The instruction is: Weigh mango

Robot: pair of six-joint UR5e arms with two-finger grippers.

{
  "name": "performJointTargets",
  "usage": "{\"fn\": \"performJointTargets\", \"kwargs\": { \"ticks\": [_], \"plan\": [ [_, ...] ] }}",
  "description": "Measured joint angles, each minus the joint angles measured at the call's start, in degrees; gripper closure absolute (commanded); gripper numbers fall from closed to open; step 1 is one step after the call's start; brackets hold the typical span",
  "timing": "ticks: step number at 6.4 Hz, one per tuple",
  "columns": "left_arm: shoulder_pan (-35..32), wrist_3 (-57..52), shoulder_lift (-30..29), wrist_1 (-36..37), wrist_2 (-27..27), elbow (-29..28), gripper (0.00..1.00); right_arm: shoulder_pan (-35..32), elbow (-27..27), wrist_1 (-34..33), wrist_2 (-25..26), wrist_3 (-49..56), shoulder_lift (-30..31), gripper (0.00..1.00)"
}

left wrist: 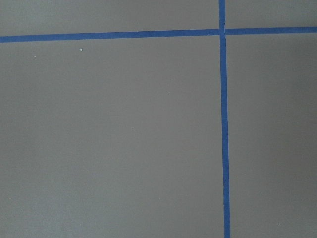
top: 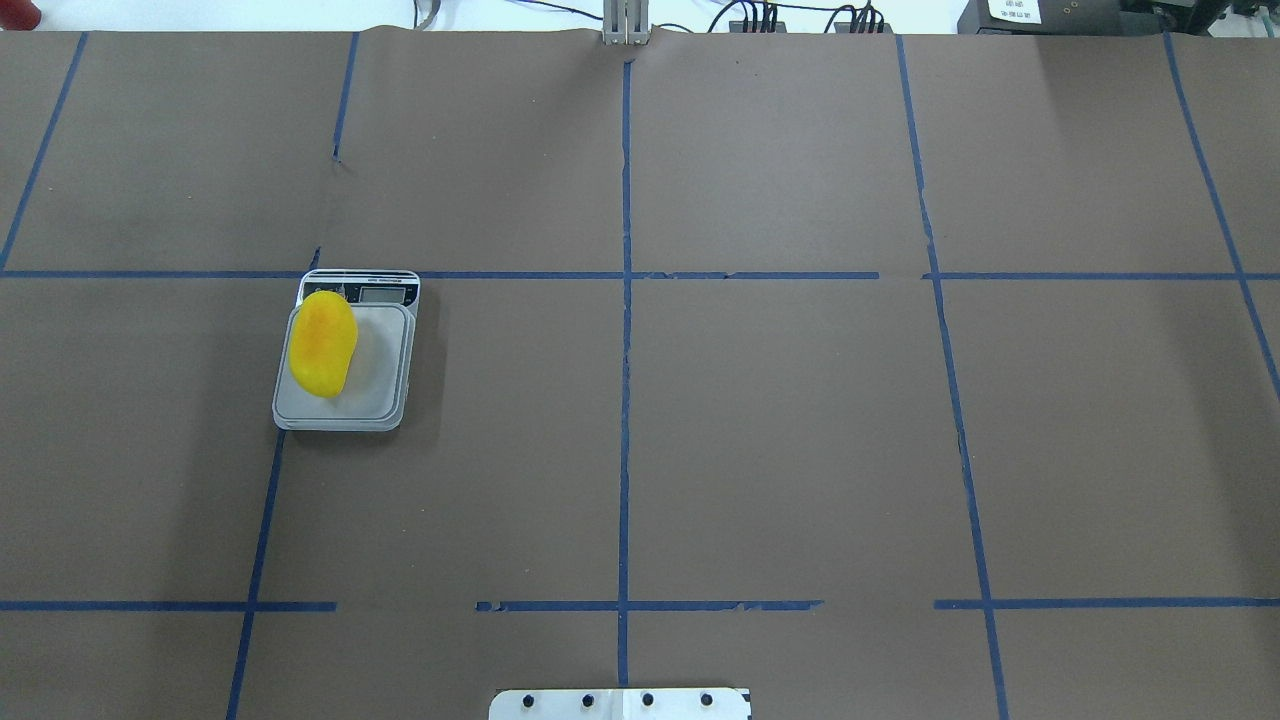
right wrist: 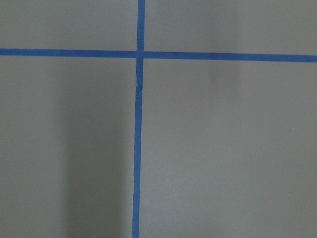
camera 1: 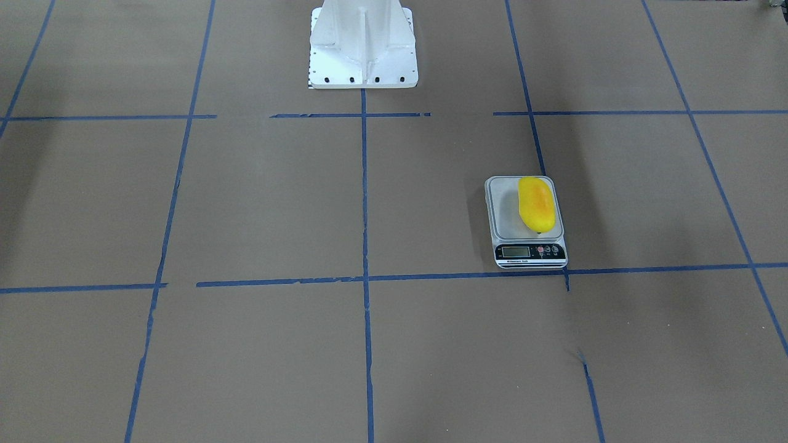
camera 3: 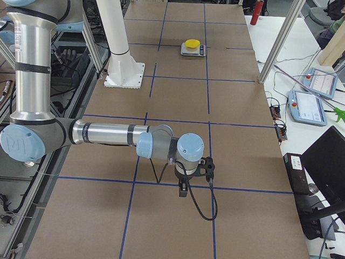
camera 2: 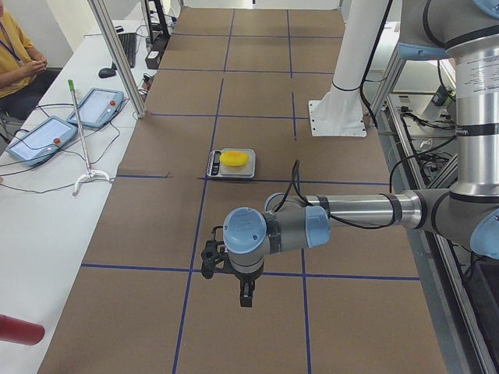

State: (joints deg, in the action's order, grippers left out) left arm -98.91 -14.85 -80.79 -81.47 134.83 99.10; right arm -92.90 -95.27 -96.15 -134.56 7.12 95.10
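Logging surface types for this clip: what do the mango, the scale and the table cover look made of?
Mango: smooth yellow skin with orange blush; real or plastic, cannot tell. Scale: pale matte platform, likely plastic. Table cover: matte brown paper, probably, gridded with blue tape.

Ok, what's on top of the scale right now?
Only the mango, lying lengthwise on the scale platform, toward its edge on the robot's left. The platform under it is covered, and the display reading is too small to make out.
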Motion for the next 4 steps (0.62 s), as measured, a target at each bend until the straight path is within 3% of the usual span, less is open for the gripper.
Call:
{"fn": "performJointTargets", "kwargs": {
  "ticks": [4],
  "plan": [
    [0.34,0.00,-1.62,-0.38,0.02,-0.62,0.00,0.00,0.00,0.00,0.00,0.00,0.00,0.00]
  ]
}}
